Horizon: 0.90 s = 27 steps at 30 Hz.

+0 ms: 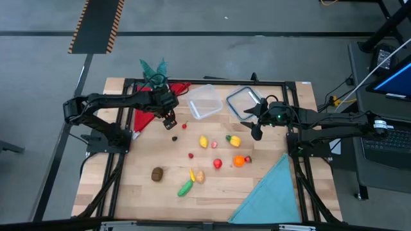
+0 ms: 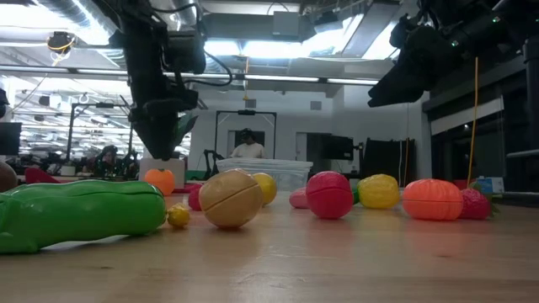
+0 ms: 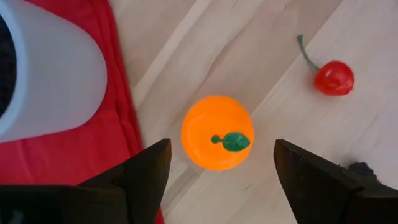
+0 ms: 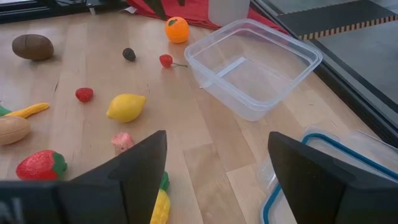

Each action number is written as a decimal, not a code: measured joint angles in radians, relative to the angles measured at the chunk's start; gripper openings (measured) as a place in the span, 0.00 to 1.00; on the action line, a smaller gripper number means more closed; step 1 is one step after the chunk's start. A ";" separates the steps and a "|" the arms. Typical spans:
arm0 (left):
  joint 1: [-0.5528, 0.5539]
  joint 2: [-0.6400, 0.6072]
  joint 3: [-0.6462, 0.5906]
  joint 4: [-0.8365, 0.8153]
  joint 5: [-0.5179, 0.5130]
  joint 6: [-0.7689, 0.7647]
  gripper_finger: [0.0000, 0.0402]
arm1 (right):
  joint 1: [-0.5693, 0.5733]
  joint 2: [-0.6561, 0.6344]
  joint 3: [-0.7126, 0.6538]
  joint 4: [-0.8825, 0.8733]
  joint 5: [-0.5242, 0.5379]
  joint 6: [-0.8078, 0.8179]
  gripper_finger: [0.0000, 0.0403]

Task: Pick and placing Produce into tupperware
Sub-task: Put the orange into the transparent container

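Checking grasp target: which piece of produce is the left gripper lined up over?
The small orange with the green leaf, beside the red cloth. It sits between the open left gripper fingers; the cherry lies off to one side.

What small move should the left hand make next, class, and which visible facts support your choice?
Probably lower the left hand straight down over the orange fruit and close on it. Its fingers are open and the fruit sits centred between them on the table, ungrasped. The tupperware is empty.
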 joint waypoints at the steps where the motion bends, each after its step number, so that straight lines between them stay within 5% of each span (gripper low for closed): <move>1: 0.000 0.004 0.000 0.001 0.001 -0.001 0.68 | 0.000 0.000 0.000 -0.001 0.000 0.000 0.70; 27: 0.000 0.221 0.000 0.082 0.002 0.006 0.68 | 0.000 0.000 0.000 -0.018 0.000 0.000 0.70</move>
